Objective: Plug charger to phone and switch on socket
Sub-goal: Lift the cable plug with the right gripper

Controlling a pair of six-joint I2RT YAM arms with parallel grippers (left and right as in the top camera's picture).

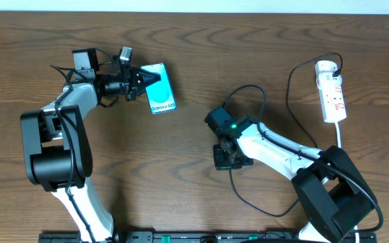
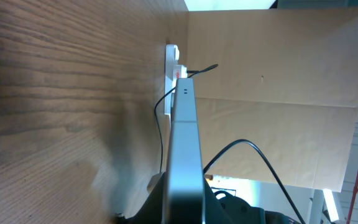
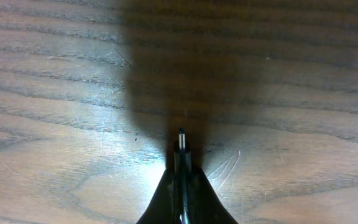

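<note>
The phone [image 1: 159, 96], cyan screen up with a white text band at its near end, is held up above the left back of the table. My left gripper [image 1: 138, 81] is shut on its far end. The left wrist view shows the phone [image 2: 185, 124] edge-on between the fingers of that gripper [image 2: 184, 193]. My right gripper [image 1: 225, 160] points down at mid-table. It is shut on the charger's small plug tip [image 3: 181, 138], which sticks out just above the wood beyond the right gripper [image 3: 182, 180]. The thin charger cable [image 1: 290, 91] runs to a black plug in the white socket [image 1: 331, 91] at the far right.
The charger cable also loops along the table's front edge [image 1: 255, 204]. In the left wrist view the socket [image 2: 174, 62] lies far ahead of the phone, with a black cable [image 2: 159, 109] curving off it. A cardboard wall [image 2: 278, 74] stands at the right side of the table.
</note>
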